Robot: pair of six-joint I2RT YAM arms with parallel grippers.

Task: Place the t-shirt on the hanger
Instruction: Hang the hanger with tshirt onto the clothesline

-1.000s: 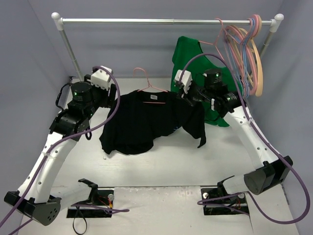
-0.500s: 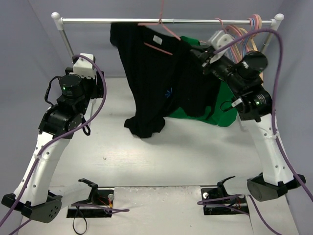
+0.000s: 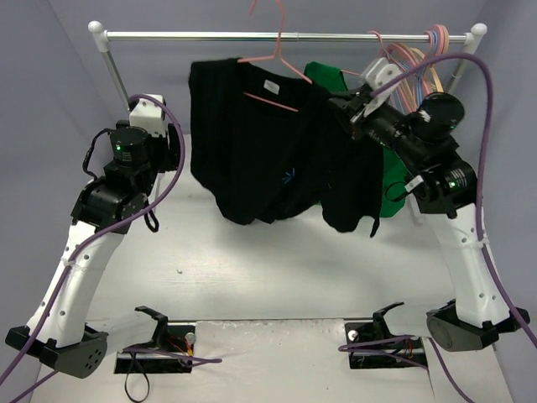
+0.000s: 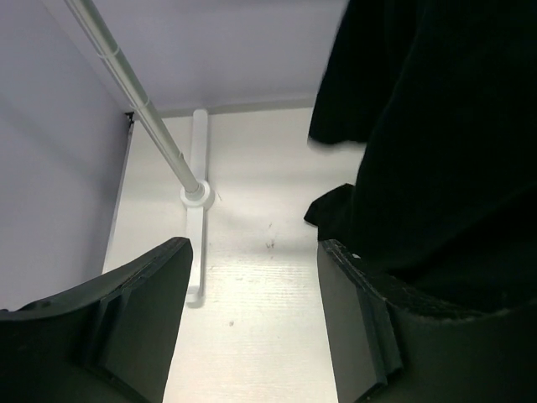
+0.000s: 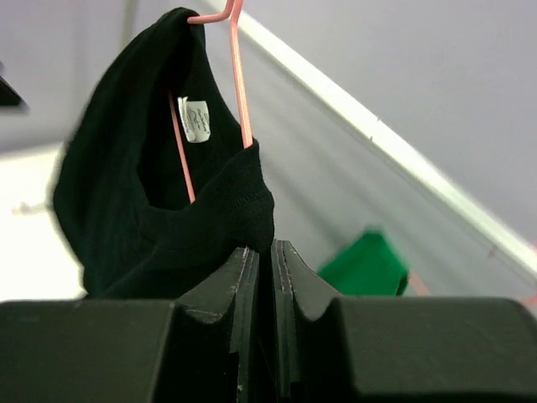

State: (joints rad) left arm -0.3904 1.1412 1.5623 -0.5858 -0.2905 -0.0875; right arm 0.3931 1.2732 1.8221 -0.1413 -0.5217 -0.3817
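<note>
My right gripper (image 5: 270, 252) is clamped on the t-shirt (image 3: 252, 151) at one shoulder, just where the pink hanger (image 5: 240, 75) wire dips into the cloth, so a single pinch carries both. The shirt hangs clear of the desk (image 3: 252, 269), down and to the left of that gripper, with the hanger's hook close by the rail (image 3: 168, 36). I judge only hooking it on remains. My left gripper (image 4: 252, 252) stands apart and empty, the shirt's hem just to its right.
</note>
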